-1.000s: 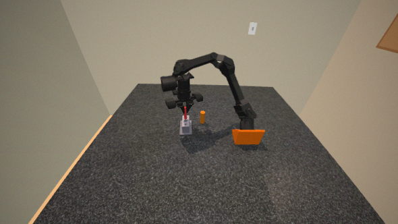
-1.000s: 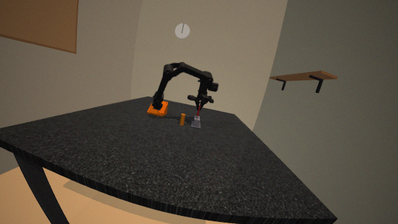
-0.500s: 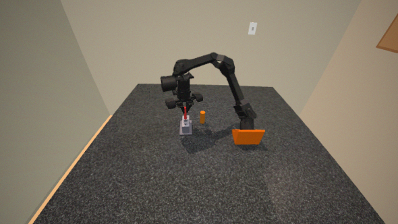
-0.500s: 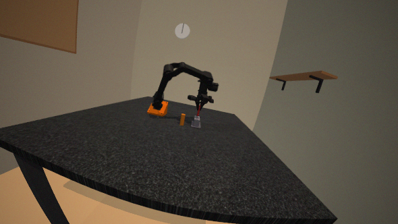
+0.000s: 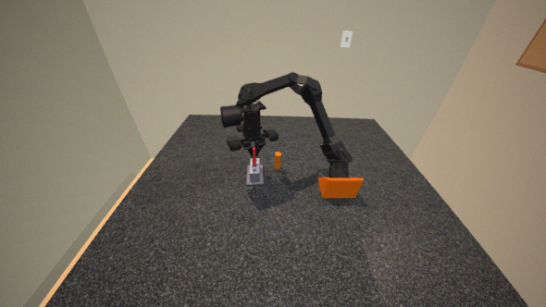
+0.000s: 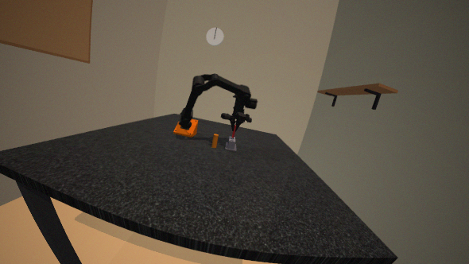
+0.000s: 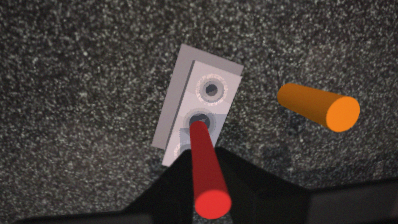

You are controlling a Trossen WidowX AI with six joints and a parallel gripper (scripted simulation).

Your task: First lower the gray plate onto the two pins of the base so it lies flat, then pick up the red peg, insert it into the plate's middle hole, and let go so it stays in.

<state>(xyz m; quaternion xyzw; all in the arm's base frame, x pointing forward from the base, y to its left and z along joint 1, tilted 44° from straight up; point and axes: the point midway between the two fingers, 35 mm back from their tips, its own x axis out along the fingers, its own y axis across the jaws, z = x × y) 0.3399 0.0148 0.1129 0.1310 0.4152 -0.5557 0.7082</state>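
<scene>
The gray plate appears to lie flat on the base, its end holes showing pale rings. My gripper is shut on the red peg and stands above the plate. The red peg points down, slightly tilted, its lower end over the plate's middle hole. Whether the tip has entered the hole cannot be told. In the wrist view the peg and fingers partly hide the plate's near end hole.
An orange cylinder stands upright beside the base, on the side toward the arm's mount. The orange mount is farther off, under the arm's foot.
</scene>
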